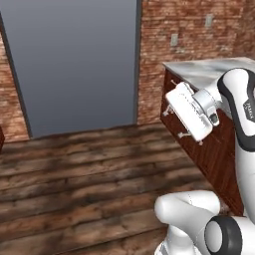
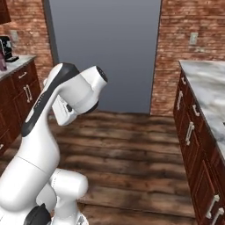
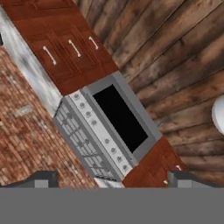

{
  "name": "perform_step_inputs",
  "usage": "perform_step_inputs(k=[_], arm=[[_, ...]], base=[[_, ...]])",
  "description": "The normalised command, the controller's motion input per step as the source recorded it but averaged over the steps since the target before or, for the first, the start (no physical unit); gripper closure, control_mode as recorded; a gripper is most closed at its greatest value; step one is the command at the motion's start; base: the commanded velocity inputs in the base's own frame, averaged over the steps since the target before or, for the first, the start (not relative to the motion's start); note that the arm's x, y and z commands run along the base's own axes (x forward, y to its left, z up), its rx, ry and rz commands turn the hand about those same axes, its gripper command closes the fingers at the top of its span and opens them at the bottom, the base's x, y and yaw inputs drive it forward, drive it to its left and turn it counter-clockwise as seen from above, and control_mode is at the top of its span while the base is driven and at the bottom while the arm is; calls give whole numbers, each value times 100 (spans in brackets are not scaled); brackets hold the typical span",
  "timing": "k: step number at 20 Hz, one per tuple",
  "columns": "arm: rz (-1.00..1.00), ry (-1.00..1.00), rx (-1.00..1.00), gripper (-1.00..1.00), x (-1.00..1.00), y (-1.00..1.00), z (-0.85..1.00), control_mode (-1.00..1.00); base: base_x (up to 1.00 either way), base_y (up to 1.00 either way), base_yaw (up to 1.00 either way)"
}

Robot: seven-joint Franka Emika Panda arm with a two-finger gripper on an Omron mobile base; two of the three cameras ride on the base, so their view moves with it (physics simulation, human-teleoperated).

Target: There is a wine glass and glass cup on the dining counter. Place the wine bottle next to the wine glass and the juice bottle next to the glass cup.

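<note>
1. The gripper (image 3: 112, 181) holds nothing, its dark fingertips (image 3: 41, 179) spread wide, aimed at a stove (image 3: 103, 131).
2. Neither bottle nor the dining counter can be placed from here; a marble worktop (image 2: 206, 88) lies right.
3. Judged: both placements remain.

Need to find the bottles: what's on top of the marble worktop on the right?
The visible part of the marble worktop over the drawer cabinets is bare, no bottles. Its far right runs out of frame, and the arm covers part of it.
</note>
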Motion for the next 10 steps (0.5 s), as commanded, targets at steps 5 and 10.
perform_step_inputs(k=[5, 10], arm=[[0, 0, 0, -100, 0, 0, 0, 100], [0, 0, 0, -100, 0, 0, 0, 100]], base=[[100, 12, 23], [100, 0, 48]])
